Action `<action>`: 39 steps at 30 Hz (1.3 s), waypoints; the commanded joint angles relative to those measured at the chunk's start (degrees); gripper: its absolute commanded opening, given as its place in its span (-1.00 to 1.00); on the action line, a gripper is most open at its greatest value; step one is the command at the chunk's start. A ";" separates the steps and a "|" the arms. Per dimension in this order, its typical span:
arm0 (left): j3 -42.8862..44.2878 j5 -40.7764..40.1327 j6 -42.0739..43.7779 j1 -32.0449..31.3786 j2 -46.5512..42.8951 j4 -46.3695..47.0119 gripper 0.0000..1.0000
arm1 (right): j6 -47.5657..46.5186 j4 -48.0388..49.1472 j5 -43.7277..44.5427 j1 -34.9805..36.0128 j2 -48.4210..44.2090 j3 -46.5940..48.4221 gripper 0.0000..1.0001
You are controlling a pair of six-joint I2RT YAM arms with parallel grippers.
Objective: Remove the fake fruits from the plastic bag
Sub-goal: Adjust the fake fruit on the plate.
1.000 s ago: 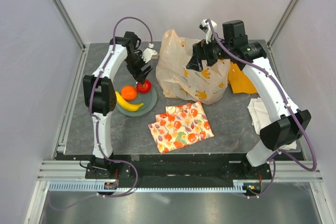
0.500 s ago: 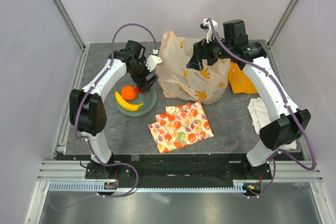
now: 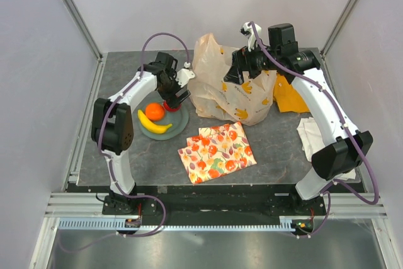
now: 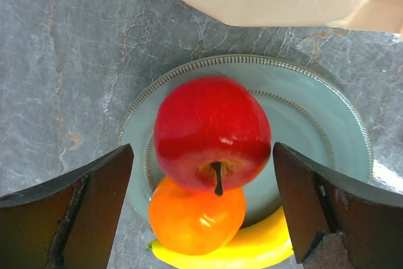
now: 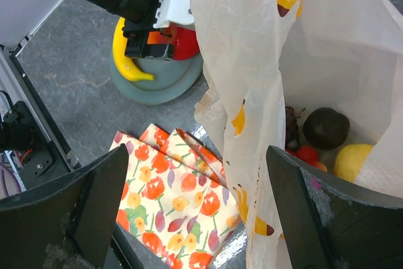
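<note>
Nearest the bases lies the fruit-patterned cloth [image 3: 217, 152]. Beyond it the pale green plate [image 4: 324, 127] holds the banana [image 4: 252, 251], the orange [image 4: 195, 218] and the red apple [image 4: 211, 130], the apple leaning on the orange. The left gripper [image 3: 174, 97] hangs over the apple, jaws spread wide, gripping nothing. Farther back the plastic bag [image 3: 236, 102] stands slumped, the right gripper [image 3: 236, 75] at its mouth, jaws apart, the bag wall loose between them. Down inside lie a lemon [image 5: 352, 160], a dark purple fruit [image 5: 326, 127] and red grapes [image 5: 307, 154]. These look light, hard and glossy, apt to slip, so pinch across the widest part; the bag is thin and limp, best held by its rim
</note>
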 commanded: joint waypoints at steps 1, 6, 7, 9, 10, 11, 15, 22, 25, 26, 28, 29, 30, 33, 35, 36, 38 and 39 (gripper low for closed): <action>1.94 -0.27 0.51 0.01 2.00 1.10 0.99 | 0.35 2.00 -1.14 -0.40 0.51 1.61 0.96; 2.74 -0.79 0.51 0.10 2.98 0.13 0.71 | 0.52 2.08 -1.14 -0.48 0.95 1.70 0.96; 2.91 -0.62 0.59 0.27 2.72 -0.13 0.66 | 0.61 2.17 -1.14 -0.40 1.12 1.70 0.96; 3.53 -0.01 1.29 0.53 2.54 -0.66 0.50 | 0.79 2.35 -1.22 -0.40 1.30 1.79 0.96; 3.88 0.09 1.99 0.71 2.54 -1.18 0.45 | 0.79 2.35 -1.23 -0.48 1.39 1.79 0.96; 4.23 0.00 2.09 0.88 2.54 -1.36 0.33 | 0.79 2.35 -1.23 -0.40 1.47 1.79 0.96; 6.42 1.49 2.00 2.29 3.33 -3.56 0.21 | 0.96 2.35 -1.23 -0.48 1.47 1.70 0.96; 6.78 1.14 2.44 2.73 3.77 -6.28 0.22 | 0.79 2.35 -1.23 -0.48 1.04 1.00 0.97; 6.69 0.70 3.14 2.82 4.21 -7.69 0.26 | 0.79 2.35 -1.23 -0.49 0.95 0.91 0.96; 6.60 0.53 3.23 2.91 4.47 -8.21 0.27 | 0.79 2.35 -1.23 -0.57 0.86 0.91 0.96; 6.52 -0.70 3.41 2.91 5.17 -8.40 0.32 | 0.79 2.26 -1.23 -0.49 0.77 0.82 0.96; 6.60 -1.14 3.41 2.99 5.44 -8.40 0.34 | 0.79 2.35 -1.23 -0.57 0.68 0.73 0.96; 6.69 -1.32 3.32 3.08 5.70 -8.22 0.36 | 0.79 2.35 -1.23 -0.49 0.60 0.64 0.96; 7.13 -2.02 2.88 3.26 5.96 -7.87 0.47 | 0.70 2.26 -1.31 -0.57 0.33 0.21 0.96; 7.31 -2.46 2.79 3.26 6.14 -7.43 0.52 | 0.70 2.26 -1.31 -0.66 0.16 -0.06 0.96; 7.65 -2.81 2.44 3.43 6.23 -7.34 0.56 | 0.61 2.35 -1.31 -0.57 0.07 -0.06 0.96; 8.10 -2.90 2.27 3.35 6.49 -7.17 0.62 | 0.61 2.35 -1.31 -0.66 0.07 -0.32 0.96; 8.45 -2.99 1.92 3.35 6.58 -7.08 0.71 | 0.61 2.35 -1.31 -0.75 0.07 -0.32 0.96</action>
